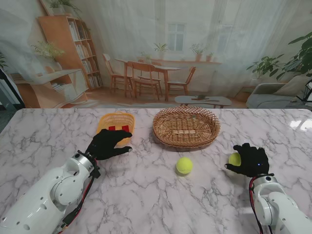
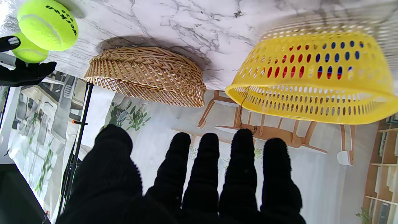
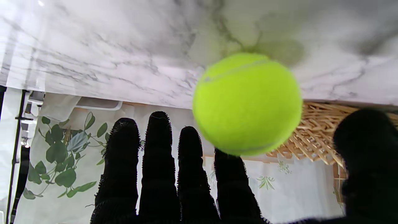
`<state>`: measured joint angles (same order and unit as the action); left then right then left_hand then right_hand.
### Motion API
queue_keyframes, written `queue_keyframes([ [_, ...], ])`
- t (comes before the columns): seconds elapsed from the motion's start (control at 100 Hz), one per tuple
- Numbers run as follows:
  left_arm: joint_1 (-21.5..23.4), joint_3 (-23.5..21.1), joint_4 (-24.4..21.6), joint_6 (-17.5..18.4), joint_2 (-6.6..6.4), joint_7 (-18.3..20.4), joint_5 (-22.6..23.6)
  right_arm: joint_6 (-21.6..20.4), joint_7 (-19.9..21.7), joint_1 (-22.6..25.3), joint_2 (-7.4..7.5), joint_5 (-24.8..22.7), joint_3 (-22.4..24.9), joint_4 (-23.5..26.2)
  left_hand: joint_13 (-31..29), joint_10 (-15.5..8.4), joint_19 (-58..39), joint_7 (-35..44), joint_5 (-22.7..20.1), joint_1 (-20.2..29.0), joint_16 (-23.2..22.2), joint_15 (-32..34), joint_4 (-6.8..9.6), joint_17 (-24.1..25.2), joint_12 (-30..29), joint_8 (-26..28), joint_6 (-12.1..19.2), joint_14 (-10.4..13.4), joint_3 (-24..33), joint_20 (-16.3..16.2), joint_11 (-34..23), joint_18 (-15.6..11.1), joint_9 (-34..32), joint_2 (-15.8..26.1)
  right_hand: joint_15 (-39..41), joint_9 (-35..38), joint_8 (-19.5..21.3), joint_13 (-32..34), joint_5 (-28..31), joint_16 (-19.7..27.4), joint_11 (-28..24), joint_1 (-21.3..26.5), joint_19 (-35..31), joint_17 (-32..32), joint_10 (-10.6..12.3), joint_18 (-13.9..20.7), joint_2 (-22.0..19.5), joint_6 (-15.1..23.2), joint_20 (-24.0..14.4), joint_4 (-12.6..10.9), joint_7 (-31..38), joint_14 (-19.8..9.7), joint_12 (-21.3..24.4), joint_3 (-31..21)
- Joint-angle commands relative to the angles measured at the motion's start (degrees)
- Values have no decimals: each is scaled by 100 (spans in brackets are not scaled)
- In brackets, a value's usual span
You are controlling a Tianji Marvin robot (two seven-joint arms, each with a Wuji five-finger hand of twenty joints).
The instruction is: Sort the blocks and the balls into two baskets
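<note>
Stand view: left robot hand [image 1: 108,144] spread, empty; right robot hand [image 1: 251,159] spread beside a tennis ball [image 1: 235,159].

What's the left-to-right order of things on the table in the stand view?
left hand → yellow basket → wicker basket → loose ball → second ball → right hand. The two baskets sit farther from me than the balls.

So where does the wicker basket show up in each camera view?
Stand view: wicker basket at the table's far middle, right of the yellow basket.
Left wrist view: in view, beside the yellow basket.
Right wrist view: only an edge behind the tennis ball.
Shared landmark: the wicker weave.
</note>
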<state>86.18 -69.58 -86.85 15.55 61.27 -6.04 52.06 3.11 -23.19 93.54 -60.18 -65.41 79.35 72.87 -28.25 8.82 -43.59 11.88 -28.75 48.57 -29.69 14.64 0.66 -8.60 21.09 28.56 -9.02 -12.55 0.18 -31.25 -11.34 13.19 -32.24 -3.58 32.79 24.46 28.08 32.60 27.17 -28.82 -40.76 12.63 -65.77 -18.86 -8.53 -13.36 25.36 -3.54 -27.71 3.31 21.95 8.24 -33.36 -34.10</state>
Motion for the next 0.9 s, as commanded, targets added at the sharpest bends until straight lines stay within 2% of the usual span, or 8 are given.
queue_keyframes([
  [0.0,-28,34,49,32,4,58,-28,59,46,-33,-14,1,-57,-137,-56,-101,11,-51,63,-30,-54,-26,-39,95,68,-56,57,51,-145,-115,27,175,-145,306,423,61,114,152,91,-111,-252,79,-153,-159,-74,181,172,-232,-74,58,80,7,-109,-114],
  [0.17,-33,39,46,12,-9,78,42,117,-20,-177,-34,161,-232,-372,-59,-91,23,-43,61,-23,-55,-29,-37,101,72,-54,54,40,-143,-116,13,179,-159,299,829,268,119,431,280,-283,-468,463,-472,-557,-72,254,215,-320,-144,43,162,-18,-226,38],
  [0.31,-45,53,52,11,-12,92,47,133,-75,-230,-47,224,-283,-440,-60,-98,28,-42,66,-20,-56,-30,-35,103,71,-55,56,43,-140,-118,14,175,-151,307,1265,509,194,778,462,-498,-717,1140,-841,-1074,-72,339,381,-276,-358,-13,410,-73,-364,113],
  [0.42,-56,69,59,2,-13,104,44,81,-204,-285,-38,197,-336,-546,-65,-98,31,-38,60,-20,-57,-28,-35,98,72,-55,54,45,-142,-119,10,171,-155,305,1623,768,238,1119,586,-691,-920,1088,-1053,-1530,-33,428,709,-177,-610,138,794,-170,-482,-1314],
  [0.49,-56,74,56,-5,-14,117,41,57,-268,-311,-45,225,-358,-596,-64,-98,37,-39,63,-22,-58,-28,-36,102,71,-56,53,44,-144,-118,11,168,-152,304,1815,887,272,1274,656,-787,-1024,1234,-1188,-1745,-36,471,779,-129,-707,195,974,-196,-541,-1721],
  [0.71,-69,89,67,-14,-13,111,43,11,-305,-297,-64,270,-315,-533,-66,-103,40,-36,61,-21,-59,-27,-35,99,72,-57,54,44,-143,-119,8,169,-155,303,2078,1194,350,1534,850,-911,-1171,1954,-1414,-2046,36,444,619,24,-861,259,1435,-210,-633,-2060],
  [0.77,-71,94,68,-25,-13,116,39,-22,-298,-269,-74,281,-259,-454,-68,-102,37,-35,59,-14,-60,-25,-34,94,72,-57,57,44,-141,-121,7,168,-153,307,2094,1262,-33,1589,819,-933,-1164,2192,-1444,-2090,60,452,605,85,-896,498,1730,-208,-669,-1986],
  [0.89,-78,108,71,-36,-16,134,43,-101,-279,-197,-78,244,-132,-272,-61,-103,41,-33,58,-23,-59,-28,-36,100,72,-57,60,53,-145,-120,6,164,-151,309,2106,1319,-138,1631,834,-937,-1168,2313,-1472,-2127,70,432,628,139,-903,633,1886,-206,-673,-1926],
])
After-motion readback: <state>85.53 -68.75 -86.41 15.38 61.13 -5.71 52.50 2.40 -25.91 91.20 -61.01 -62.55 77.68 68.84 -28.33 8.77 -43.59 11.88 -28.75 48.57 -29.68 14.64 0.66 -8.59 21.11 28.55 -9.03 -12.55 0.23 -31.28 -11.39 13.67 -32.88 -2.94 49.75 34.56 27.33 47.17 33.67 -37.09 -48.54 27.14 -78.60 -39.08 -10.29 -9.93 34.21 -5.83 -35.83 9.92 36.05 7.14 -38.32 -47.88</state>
